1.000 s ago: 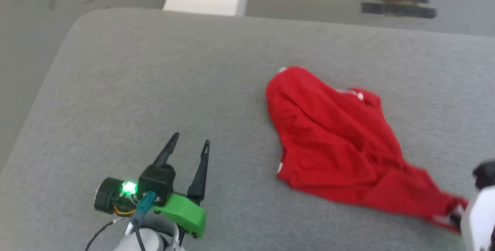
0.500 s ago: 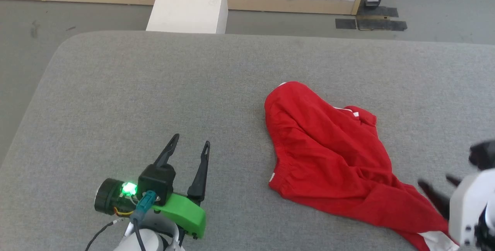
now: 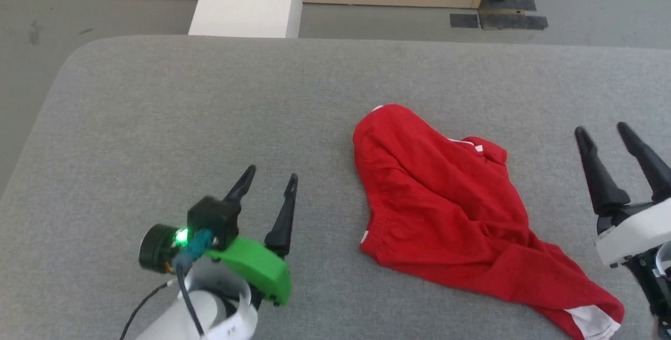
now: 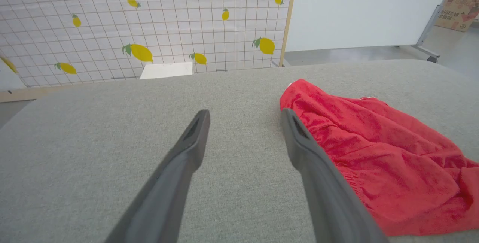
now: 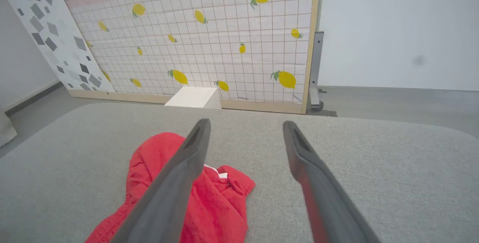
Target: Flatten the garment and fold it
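Head view, crumpled red garment [image 3: 451,214], white hem trim, grey surface [image 3: 183,109]

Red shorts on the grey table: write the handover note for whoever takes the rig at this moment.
Left claw: open, empty, over the grey table, to the left of the shorts.
Right claw: open, empty, to the right of the shorts, clear of them.
Red shorts: a crumpled heap, with one white-trimmed leg trailing toward the near right.
Done: nothing flattened or folded yet.
Left: spread the shorts flat, then fold them.
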You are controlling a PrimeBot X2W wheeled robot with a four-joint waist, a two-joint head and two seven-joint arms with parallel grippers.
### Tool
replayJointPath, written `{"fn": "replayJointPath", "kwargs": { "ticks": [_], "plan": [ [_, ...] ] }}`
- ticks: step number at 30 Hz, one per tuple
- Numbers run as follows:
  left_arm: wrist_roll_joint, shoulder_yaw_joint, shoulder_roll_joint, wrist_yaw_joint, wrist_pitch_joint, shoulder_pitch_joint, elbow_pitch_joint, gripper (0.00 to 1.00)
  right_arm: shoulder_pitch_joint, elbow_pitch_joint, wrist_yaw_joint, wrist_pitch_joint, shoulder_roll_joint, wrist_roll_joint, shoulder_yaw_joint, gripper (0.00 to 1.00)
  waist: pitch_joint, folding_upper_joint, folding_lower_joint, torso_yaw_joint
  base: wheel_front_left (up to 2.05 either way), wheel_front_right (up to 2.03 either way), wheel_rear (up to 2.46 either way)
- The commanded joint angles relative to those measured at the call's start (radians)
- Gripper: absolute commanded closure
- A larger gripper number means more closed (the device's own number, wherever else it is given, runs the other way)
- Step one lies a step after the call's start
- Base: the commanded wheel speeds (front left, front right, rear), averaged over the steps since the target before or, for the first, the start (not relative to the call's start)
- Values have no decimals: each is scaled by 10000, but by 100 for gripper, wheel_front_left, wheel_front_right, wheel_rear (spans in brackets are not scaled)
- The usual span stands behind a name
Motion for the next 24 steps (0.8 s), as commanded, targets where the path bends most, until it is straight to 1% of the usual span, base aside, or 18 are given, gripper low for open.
{"fn": "replayJointPath", "kwargs": {
  "ticks": [1,5,7,9,10,12,17,20,21,24],
  "plan": [
    [-268,9,-57,-136,272,-277,-103,0,173,48,-11,-357,194,-151,-46,0,194,-1,0,-187,0,0,0],
    [-678,-123,-6,-587,1488,-1129,-389,0,346,11,-11,-1232,756,-646,-174,0,578,-1,0,-565,0,0,0],
    [-786,-274,49,-835,2299,-1747,-418,0,422,-36,-11,-1442,1011,-893,-215,0,804,-1,0,-767,0,0,0],
    [-895,-368,52,-967,3153,-2411,-328,0,466,-124,-11,-1577,1209,-1065,-205,0,1050,-1,0,-959,0,0,0],
    [-841,-531,128,-1108,3728,-2846,-195,0,465,-192,-11,-1664,1316,-1140,-234,0,1185,-1,0,-1065,0,0,0],
    [-913,-680,144,-1253,4732,-3575,106,0,451,-321,-11,-1742,1463,-1251,-233,0,1446,-1,0,-1287,0,0,0],
    [-1393,-859,19,-1548,6982,-5131,1125,0,323,-496,-11,-1898,1657,-1463,-100,0,1967,-1,0,-1819,0,0,0],
    [-1646,-895,-38,-1671,7908,-5779,1650,0,234,-519,-11,-2015,1742,-1530,-1,0,2221,-1,0,-2080,0,0,0],
    [-1814,-914,-84,-1755,8402,-6114,1936,0,196,-500,-11,-2081,1797,-1584,70,0,2380,-1,0,-2248,0,0,0],
    [-1983,-948,-110,-1824,8964,-6468,2338,0,163,-446,-11,-2213,1744,-1861,293,0,2582,-1,0,-2458,0,0,0]
  ]
}}
